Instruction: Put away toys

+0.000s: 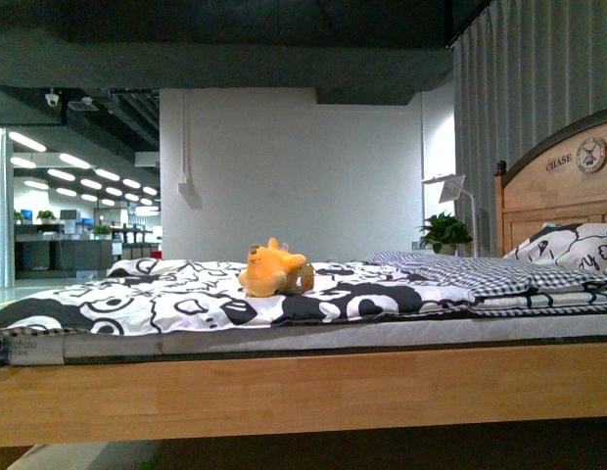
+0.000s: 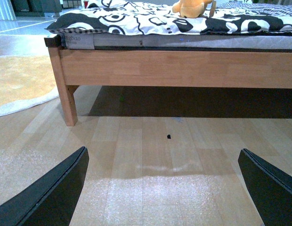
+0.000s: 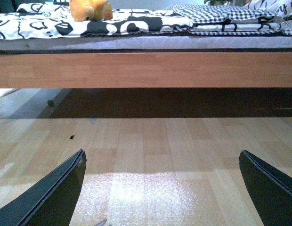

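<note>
One wooden bed (image 1: 284, 392) fills my front view, its side rail running across from edge to edge. A black-and-white cartoon quilt (image 1: 186, 304) covers the mattress, with a checked blanket (image 1: 460, 274) folded on it towards the headboard (image 1: 563, 191). Pale wood floor (image 2: 150, 141) lies below the rail, and a cream rug (image 2: 19, 82) lies beside the bed leg in my left wrist view. A patterned pillow (image 1: 578, 245) leans against the headboard.

The left gripper (image 2: 162, 152) hangs low over the floor, facing the rail; its dark fingers (image 2: 56, 193) are spread wide with nothing between them. The right gripper (image 3: 161, 153) is posed the same way, its fingers (image 3: 271, 188) wide apart and empty.

The orange-yellow plush toy (image 1: 272, 269) lies on the quilt near the middle of the bed, well apart from both grippers. A potted plant (image 1: 445, 232) stands behind the bed. A small black speck (image 2: 168, 136) marks the floor.
</note>
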